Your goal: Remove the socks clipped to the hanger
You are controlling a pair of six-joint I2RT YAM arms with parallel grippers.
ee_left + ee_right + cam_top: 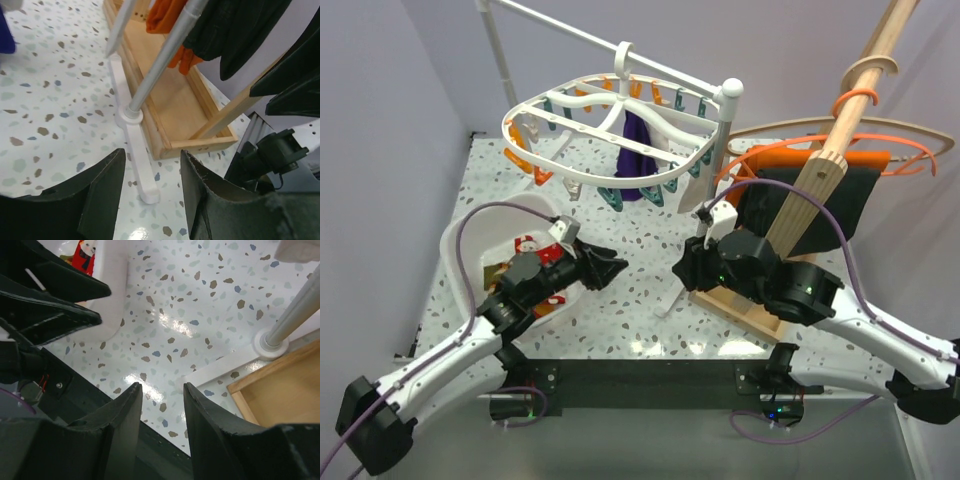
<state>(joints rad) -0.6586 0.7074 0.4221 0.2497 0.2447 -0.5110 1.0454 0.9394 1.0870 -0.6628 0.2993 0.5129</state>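
Parted jaws are being shown by the left gripper [152,152] at the bottom of its wrist view, spread about halfway, with nothing being gripped or touched; only the speckled tabletop [55,115] and the white rack foot [137,170] are being framed in the gap. A similar half spread is being shown by the right gripper [162,386] low in its own view, and it too is being held empty above bare tabletop. In the overhead view both grippers are being kept low near the middle of the frame, tips facing each other and apart. Just left of the left gripper, a white tub [455,240] is being used to hold the red socks [532,246]. It is judged to be serving as the collecting place, which would explain why that arm is being held beside it with empty jaws. Toward the right of the frame, a wooden base [740,310] is being used to carry a pole draped with orange and black cloths [820,185], which are being left alone as no part of the task. Farthest back, at upper centre, the hanger [582,100] is being carried by its hook on a white rail [570,30]. Under it, a dark purple sock [638,150] is being held up, presumably by a clip, though the clip cannot be made out. It is not yet removed, so the job is judged unfinished.
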